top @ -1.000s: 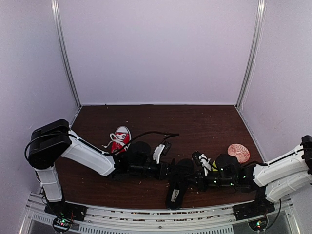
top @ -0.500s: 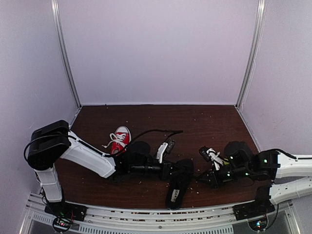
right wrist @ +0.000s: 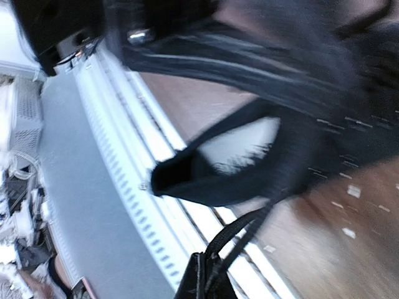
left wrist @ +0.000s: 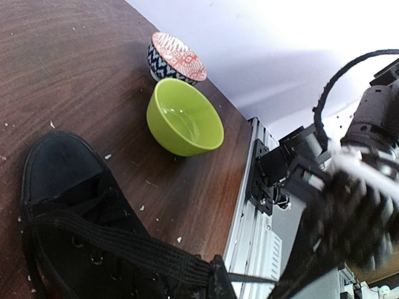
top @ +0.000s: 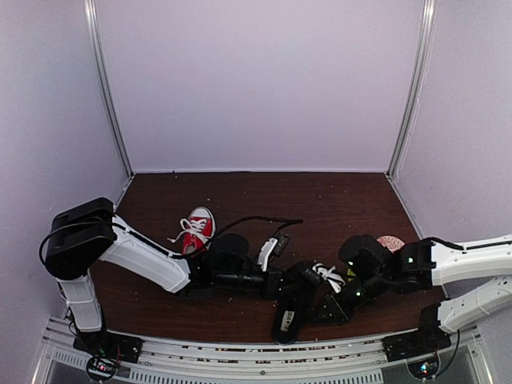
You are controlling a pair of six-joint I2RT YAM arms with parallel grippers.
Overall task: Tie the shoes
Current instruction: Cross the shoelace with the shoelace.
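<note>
Jaws together on both arms: left gripper [left wrist: 217, 279] and right gripper [right wrist: 204, 277] each pinch a black lace [left wrist: 124, 244] of the black shoe [top: 290, 312] by the worktop [top: 336, 200] near edge.

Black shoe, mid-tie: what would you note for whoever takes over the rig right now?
Left gripper: shut on black lace.
Right gripper: shut on black lace too, low beside the shoe.
Black shoe: at the near edge of the table, between the grippers.
Red sneaker: farther back on the left, no gripper on it.
Done: lace gripped on both sides; no knot visible.
Left: tie the black shoe, then the red sneaker.
</note>
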